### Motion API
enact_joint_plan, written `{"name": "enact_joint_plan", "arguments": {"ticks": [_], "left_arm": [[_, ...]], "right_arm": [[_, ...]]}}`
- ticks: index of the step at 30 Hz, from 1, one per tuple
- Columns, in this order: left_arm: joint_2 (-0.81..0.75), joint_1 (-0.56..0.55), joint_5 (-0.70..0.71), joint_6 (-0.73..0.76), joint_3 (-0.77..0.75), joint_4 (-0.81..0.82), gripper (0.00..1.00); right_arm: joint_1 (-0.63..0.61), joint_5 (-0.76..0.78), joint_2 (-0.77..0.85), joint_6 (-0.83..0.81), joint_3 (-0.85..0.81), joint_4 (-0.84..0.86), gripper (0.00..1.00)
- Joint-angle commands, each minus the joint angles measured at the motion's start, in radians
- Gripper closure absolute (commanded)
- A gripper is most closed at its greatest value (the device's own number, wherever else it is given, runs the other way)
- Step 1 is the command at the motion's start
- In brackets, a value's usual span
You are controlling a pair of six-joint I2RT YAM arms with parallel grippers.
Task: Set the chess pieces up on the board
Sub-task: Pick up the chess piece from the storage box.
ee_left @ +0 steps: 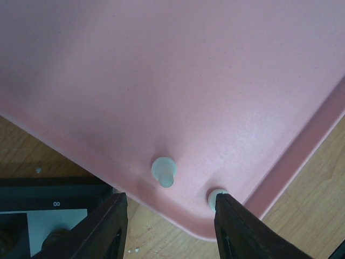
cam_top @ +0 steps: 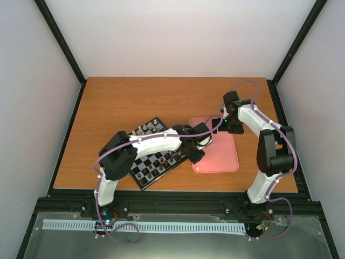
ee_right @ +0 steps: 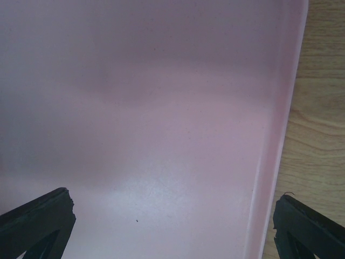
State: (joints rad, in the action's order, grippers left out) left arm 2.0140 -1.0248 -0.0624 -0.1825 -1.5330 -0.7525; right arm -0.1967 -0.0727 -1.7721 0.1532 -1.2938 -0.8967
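While left tool [ee_left: 171,208] and right tool [ee_right: 173,199] gape empty, two chess pieces [ee_left: 163,171] — one pink tray [ee_left: 161,70]

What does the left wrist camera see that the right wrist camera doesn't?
Only the left wrist view: two small white chess pieces sitting near a corner of the pink tray, and a bit of the chessboard at the lower left.
Only the right wrist view: a bare stretch of the tray along one straight edge.
Both: the tray, the wooden table, and dark fingers standing apart, the left hand in one, the right hand in the other.
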Motion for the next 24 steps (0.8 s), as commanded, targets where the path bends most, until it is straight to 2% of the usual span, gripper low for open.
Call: {"name": "enact_joint_plan", "arguments": {"ticks": [1, 9, 24], "left_arm": [[-0.03, -0.009, 0.01, 0.01, -0.001, -0.011, 0.53], [0.014, -0.007, 0.02, 0.0, -0.007, 0.001, 0.62], [0.096, 0.0, 0.017, -0.022, -0.048, 0.02, 0.62]], "right_arm": [[-0.005, -0.007, -0.01, -0.003, 0.002, 0.01, 0.0], [-0.006, -0.004, -0.009, -0.004, 0.002, 0.004, 0.0], [-0.006, -0.012, -0.024, -0.018, -0.007, 0.002, 0.0]]}}
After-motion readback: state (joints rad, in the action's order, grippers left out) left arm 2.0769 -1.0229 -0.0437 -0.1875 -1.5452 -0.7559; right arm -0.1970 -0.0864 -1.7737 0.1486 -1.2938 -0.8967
